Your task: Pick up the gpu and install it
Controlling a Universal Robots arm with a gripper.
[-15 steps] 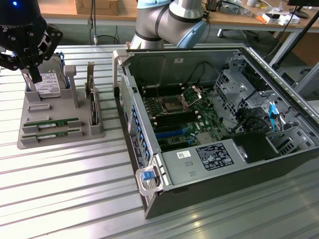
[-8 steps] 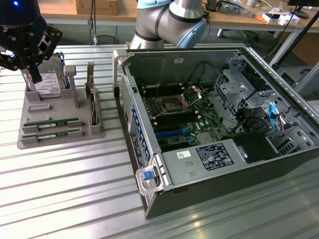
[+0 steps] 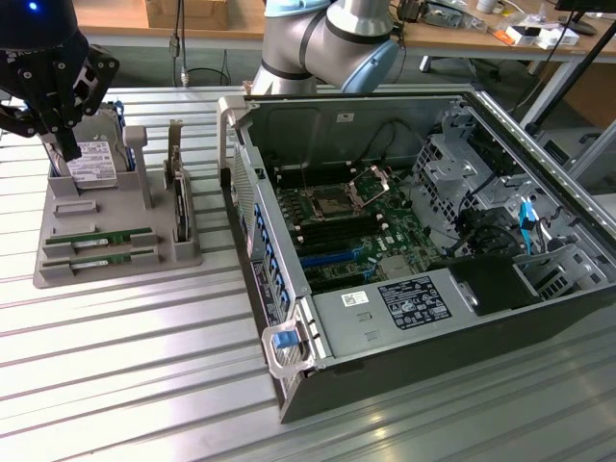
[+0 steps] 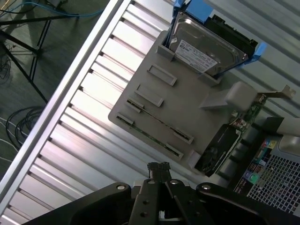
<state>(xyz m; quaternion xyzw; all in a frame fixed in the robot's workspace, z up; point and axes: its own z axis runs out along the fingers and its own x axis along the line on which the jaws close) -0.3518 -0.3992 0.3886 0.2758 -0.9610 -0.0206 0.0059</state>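
Observation:
Two long thin green memory sticks (image 3: 111, 238) (image 3: 101, 258) lie on edge in slots at the near end of a grey holder tray (image 3: 96, 207). In the wrist view they are thin lines (image 4: 159, 121) (image 4: 150, 137) across the tray (image 4: 187, 103). My black gripper (image 3: 69, 149) hangs high above the near edge of the tray, by the sticks. Its fingers meet at a point and hold nothing; in the wrist view the gripper (image 4: 158, 169) sits short of the tray's edge.
A silver hard drive with a white label (image 3: 93, 162) (image 4: 206, 47) stands in the tray's far end. A dark card with a metal bracket (image 3: 179, 207) (image 4: 218, 150) stands on edge at its right side. The open computer case (image 3: 279, 289) with its motherboard (image 3: 356, 231) lies to the exterior view's right on a slatted metal table (image 3: 125, 366).

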